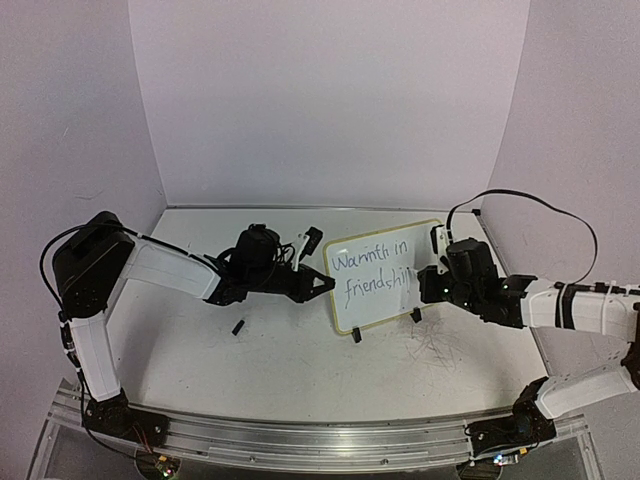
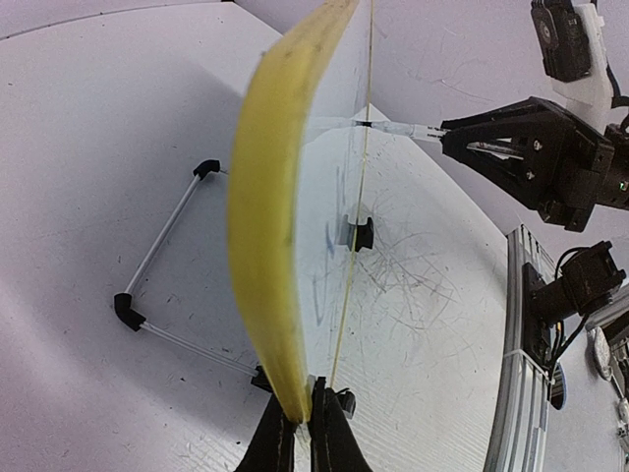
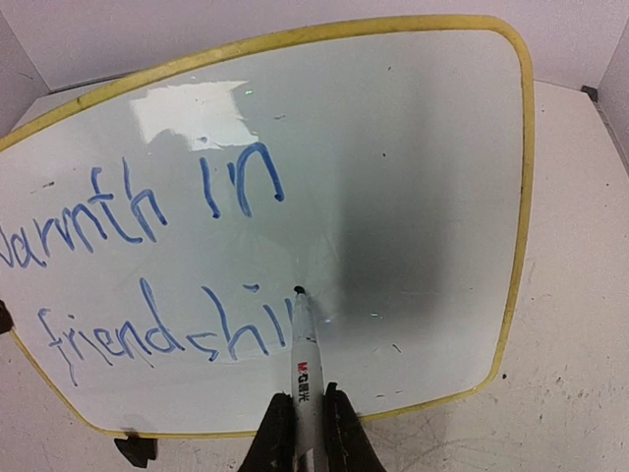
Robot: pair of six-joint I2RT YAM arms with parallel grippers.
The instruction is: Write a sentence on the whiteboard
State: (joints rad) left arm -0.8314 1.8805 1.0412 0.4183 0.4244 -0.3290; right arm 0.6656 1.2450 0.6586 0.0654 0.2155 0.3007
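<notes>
Both grippers are closed on something. The right gripper pinches a marker between its fingers. The left gripper clamps the yellow frame at the left end of the board.

A scuffed pale table carries everything. The board stands on it right of centre, between the two grippers. It rests on one long edge and leans back a little, so its white face shows in the top view. The left wrist camera sees it almost edge-on.

On the board is the sentence, blue handwriting in two lines. The upper line reads "Warmth in" and the lower "friendshi".

Faint dark scribbles mark the table in front of the board's right end.

Behind the board, a thin wire stand with black corners lies on the table.

The marker's barrel is white with a printed label. Its dark tip touches the board just right of the last "i" in the lower line.

Two black clips on the board's lower edge rest on the table.

A small black piece lies on the table left of the board, near the left arm. I cannot tell what it is.
</notes>
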